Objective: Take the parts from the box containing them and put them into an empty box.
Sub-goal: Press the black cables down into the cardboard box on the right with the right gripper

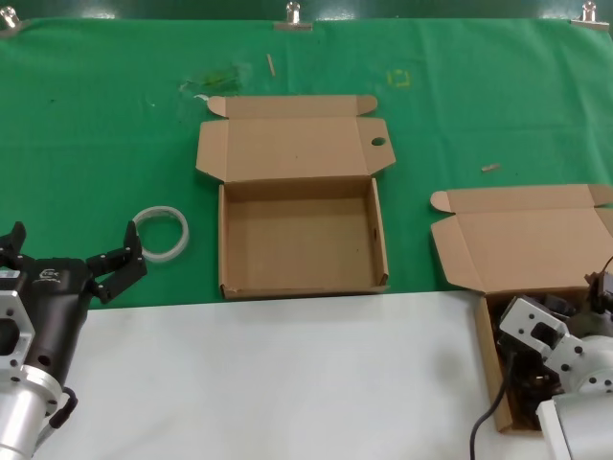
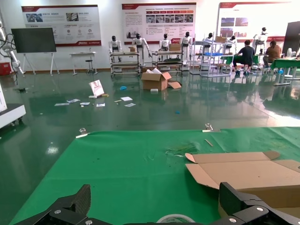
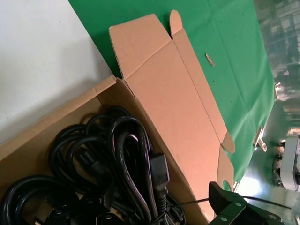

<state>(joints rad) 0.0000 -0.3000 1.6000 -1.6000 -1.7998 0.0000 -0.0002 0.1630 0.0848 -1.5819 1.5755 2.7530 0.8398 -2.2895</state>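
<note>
The power cords point(image 3: 117, 173) lie coiled in the holed-lid box point(image 3: 173, 98) at the table's right, under the right tool point(image 1: 551, 345); it is not clenched. The left tool point(image 1: 72, 251) hangs released near the tape ring point(image 1: 161, 233), beside the empty holed-lid box point(image 1: 299, 283).

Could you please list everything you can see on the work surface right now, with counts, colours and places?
Shallow brown cardboard box with a round hole in its lid flap: one, brown, centre of the green cloth, open and empty.
Shallow brown cardboard box with a holed lid flap: one, brown, at the right, open, under the right arm.
Thin black power cords with chunky plugs: several looped bundles, black, inside the right-hand box; exact count unclear.
White translucent tape ring: one, white, left of the empty box.
Green cloth: one, green, covering the far table.
White table surface: one, white, near edge.
Left gripper: one, black, open, near the tape ring.
Right gripper: one, black, above the cords.
</note>
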